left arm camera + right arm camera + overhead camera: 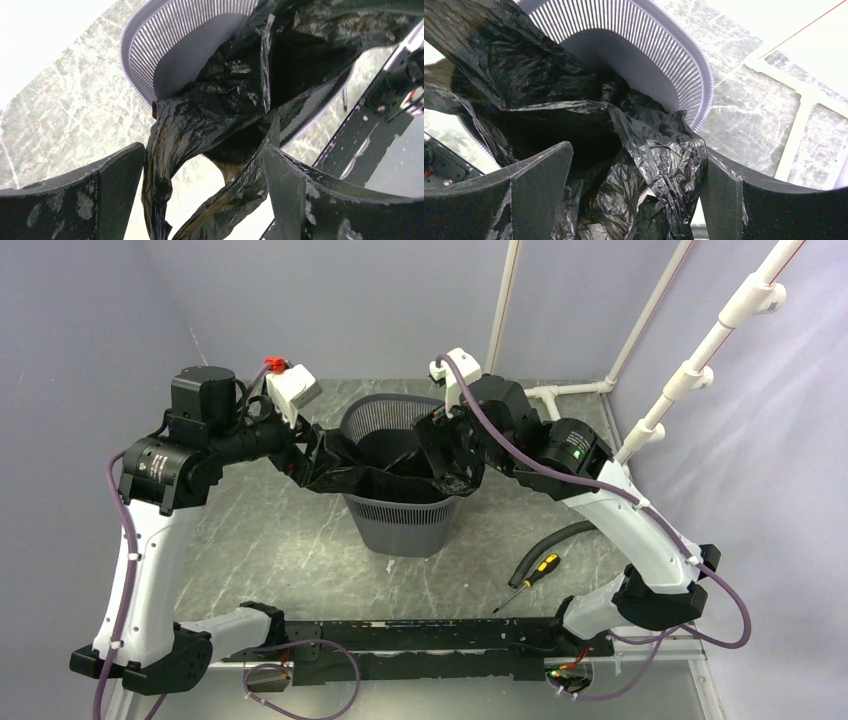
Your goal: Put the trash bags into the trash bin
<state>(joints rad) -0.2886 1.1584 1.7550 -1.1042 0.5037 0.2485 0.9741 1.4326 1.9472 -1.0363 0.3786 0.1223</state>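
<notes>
Marbled grey table (260, 550), upright trash bin (405, 525), screwdriver (530, 578), black hose (545, 540)

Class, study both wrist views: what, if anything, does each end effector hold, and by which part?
Nothing is clamped. The left end effector and right end effector both stand open; side edges of the trash bag only hang loosely between their fingers.

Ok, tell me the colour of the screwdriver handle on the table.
Yellow and black. The screwdriver handle shows best in the top external view, right of the bin.

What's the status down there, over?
Both open: left tool, right tool; bag slack between jaws. Bag draped across bin rim, partly inside. Aside: screwdriver, hose.
</notes>
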